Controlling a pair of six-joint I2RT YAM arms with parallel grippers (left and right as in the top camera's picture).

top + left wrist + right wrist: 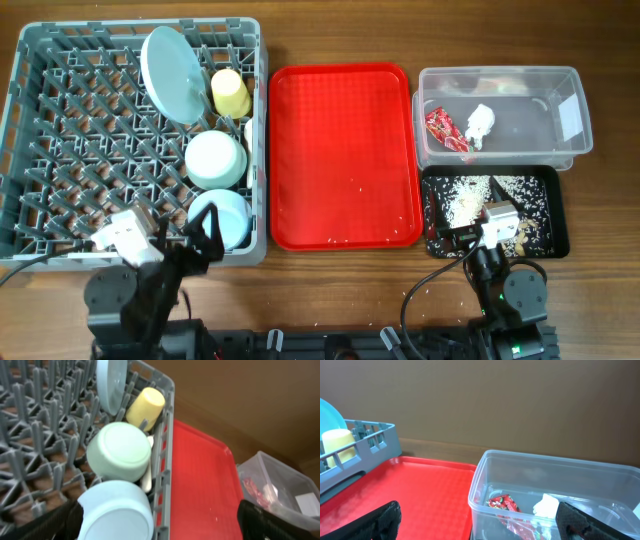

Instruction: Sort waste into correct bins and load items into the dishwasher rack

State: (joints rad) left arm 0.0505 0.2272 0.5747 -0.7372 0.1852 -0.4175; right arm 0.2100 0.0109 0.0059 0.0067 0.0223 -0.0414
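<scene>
Dishwasher rack (60,140) fills the left of the bench (330,290), with a pale blue plate (172,62) on edge, a yellow cup (231,92) and two overturned bowls (216,160) along its right side. The left end effector (160,525) gapes wide above them, empty. A red tray (345,150) lies in the centre. The clear tub (500,85) holds the wrapper (443,130) and tissue (481,122), and the black tray (555,210) just beside it carries rice (465,200). The right end effector (480,522) is spread wide and grips nothing.

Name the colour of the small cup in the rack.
Yellow. The cup shows best in the left wrist view.
</scene>
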